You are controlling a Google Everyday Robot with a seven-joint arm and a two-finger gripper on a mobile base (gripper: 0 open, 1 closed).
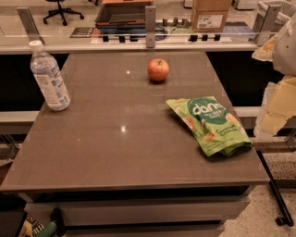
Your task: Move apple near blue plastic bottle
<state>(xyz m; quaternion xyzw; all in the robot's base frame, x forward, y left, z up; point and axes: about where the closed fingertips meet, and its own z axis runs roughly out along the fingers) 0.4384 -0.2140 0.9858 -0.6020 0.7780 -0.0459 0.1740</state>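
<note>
The apple [158,70] is small, round and red-orange, and sits on the brown table [120,152] at the back, a little right of centre. The blue plastic bottle [49,77] stands upright near the table's left edge, with a white cap and a pale label. It is well to the left of the apple. My gripper [276,104] shows as pale cream parts at the right edge of the view. It is beyond the table's right side, far from the apple and touching nothing.
A green snack bag [212,124] lies on the right side of the table, in front of the apple. A glass partition with metal posts [150,25] runs behind the table. A cardboard box [210,14] and an office chair [62,10] stand beyond it.
</note>
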